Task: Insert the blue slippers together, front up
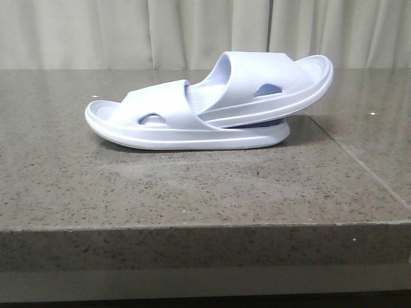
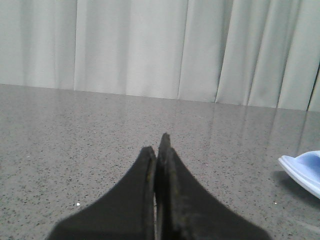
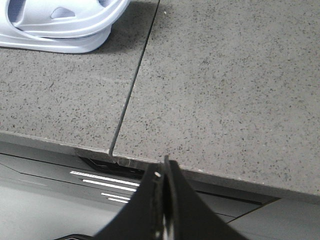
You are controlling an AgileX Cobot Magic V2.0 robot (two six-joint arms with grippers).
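Blue slippers [image 1: 212, 106] already nested, upper one tilting out of the lower's strap; left gripper [image 2: 159, 150] and right gripper [image 3: 162, 180] both pinched closed, empty, keeping clear; seating deeper needing gentle, level pressing.

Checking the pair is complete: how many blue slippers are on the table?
2. The lower slipper lies flat on the stone table; the upper slipper is tucked under its strap, tilted up to the right. None seem hidden.
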